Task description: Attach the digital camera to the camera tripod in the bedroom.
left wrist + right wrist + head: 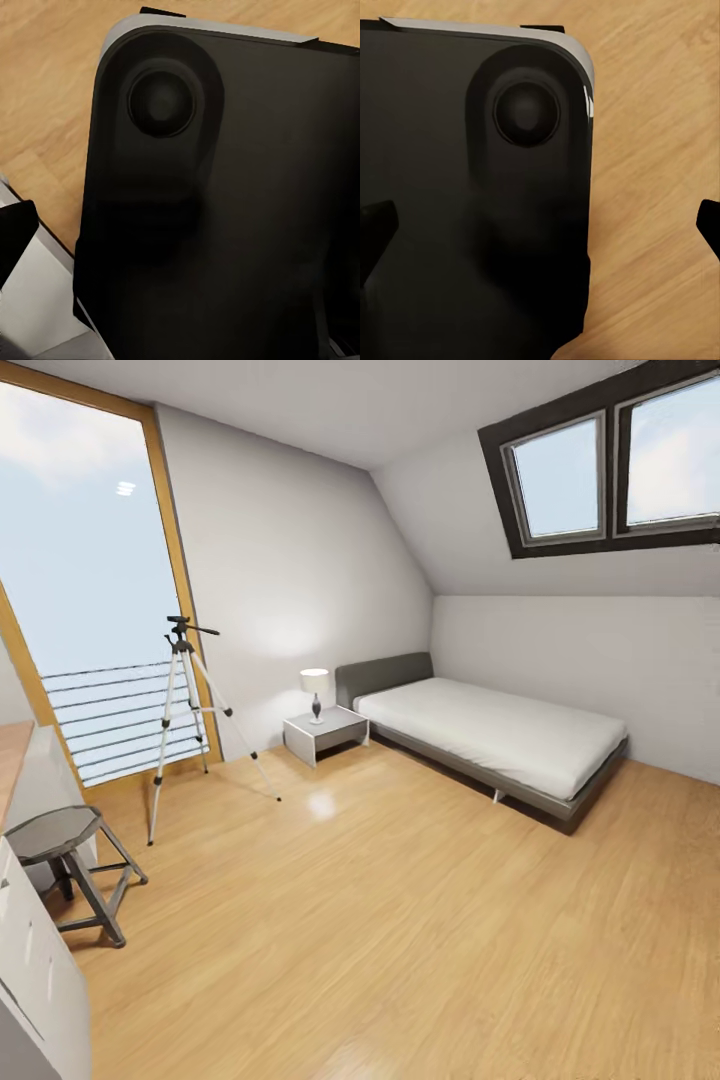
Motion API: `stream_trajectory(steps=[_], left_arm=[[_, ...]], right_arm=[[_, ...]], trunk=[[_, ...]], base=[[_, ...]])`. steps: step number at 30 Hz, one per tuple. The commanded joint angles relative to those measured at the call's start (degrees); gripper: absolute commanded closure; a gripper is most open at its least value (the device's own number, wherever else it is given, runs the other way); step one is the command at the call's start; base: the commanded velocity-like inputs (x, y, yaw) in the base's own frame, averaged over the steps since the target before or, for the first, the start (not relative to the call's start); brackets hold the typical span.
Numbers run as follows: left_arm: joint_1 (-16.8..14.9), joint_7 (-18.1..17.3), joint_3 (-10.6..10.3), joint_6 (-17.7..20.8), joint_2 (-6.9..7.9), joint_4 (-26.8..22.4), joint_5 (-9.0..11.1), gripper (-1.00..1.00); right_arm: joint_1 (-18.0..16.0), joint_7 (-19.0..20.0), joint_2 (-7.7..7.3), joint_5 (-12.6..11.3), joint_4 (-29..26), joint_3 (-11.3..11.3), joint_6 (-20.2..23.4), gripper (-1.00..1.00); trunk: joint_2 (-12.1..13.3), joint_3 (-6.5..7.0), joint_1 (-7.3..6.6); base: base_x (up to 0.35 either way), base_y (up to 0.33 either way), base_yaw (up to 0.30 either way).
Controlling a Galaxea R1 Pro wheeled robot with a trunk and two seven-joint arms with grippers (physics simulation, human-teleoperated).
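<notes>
The camera tripod (182, 650) stands upright on the wood floor at the far left of the bedroom, in front of the tall window (80, 560). It has thin silver legs and a black head with a pan handle, and nothing sits on the head. The digital camera is out of view. In the right wrist view my right gripper (540, 232) is open, a dark fingertip at each side edge, over my black base (450, 187). In the left wrist view my left gripper (180, 240) is open and empty; one dark fingertip (15, 236) shows beside the black base (225, 225).
A grey octagonal stool (55, 832) stands near the tripod, beside a white cabinet (30, 970) at the left edge. A low grey bed (500, 730) and a nightstand (325, 732) with a lamp (315, 685) line the far wall. Open wood floor (400, 920) lies ahead.
</notes>
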Motion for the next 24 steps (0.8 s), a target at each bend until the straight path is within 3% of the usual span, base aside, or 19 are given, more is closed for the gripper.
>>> stream_trajectory(steps=[1,24], left_arm=[[0.0,-0.04,0.01,-0.14,-0.01,-0.01,0.44,-1.0],[0.0,0.27,-0.06,-0.05,-0.01,0.0,0.39,-1.0]], right_arm=[[-0.01,-0.06,0.0,0.04,0.01,0.02,-0.18,-1.0],[-0.01,-0.06,0.03,0.05,-0.01,0.08,-0.18,-1.0]], trunk=[[-0.02,-0.04,0.0],[-0.02,-0.04,0.0]], base=[[0.0,0.0,-0.146],[0.0,0.0,-0.127]])
